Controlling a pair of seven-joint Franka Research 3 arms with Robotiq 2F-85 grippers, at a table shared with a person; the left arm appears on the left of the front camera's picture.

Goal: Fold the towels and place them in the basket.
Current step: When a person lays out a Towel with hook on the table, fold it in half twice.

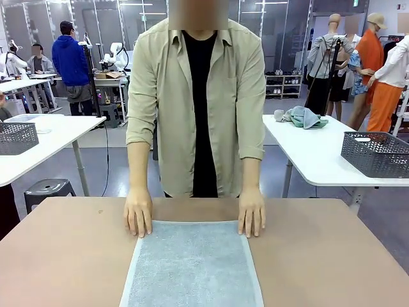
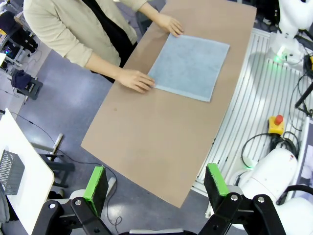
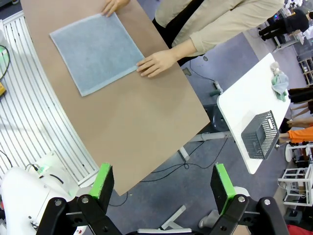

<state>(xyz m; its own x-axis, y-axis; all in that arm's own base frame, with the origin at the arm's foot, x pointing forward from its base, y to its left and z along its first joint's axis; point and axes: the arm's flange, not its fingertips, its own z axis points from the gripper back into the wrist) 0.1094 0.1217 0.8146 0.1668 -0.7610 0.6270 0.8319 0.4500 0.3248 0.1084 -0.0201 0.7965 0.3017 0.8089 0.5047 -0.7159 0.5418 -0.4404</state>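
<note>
A light blue-grey towel [image 1: 192, 265] lies flat in the middle of the brown table [image 1: 70, 256], stopping short of its near edge. The person's hands [image 1: 138, 214] press down its two far corners. From the left wrist view the towel [image 2: 190, 66] lies far off, and my left gripper [image 2: 156, 182] hangs open high above the table's end, holding nothing. My right gripper [image 3: 163, 181] is open too, high over the opposite end, far from the towel [image 3: 95, 51]. A dark mesh basket [image 1: 377, 153] stands on the white side table at the right.
Crumpled green-grey towels [image 1: 300, 117] lie on that white side table [image 1: 307, 153]. A second mesh basket [image 1: 17, 137] sits on the white table at the left. The arm bases [image 2: 274, 171] stand beside a slatted metal rail [image 2: 254, 98] along the table's near side.
</note>
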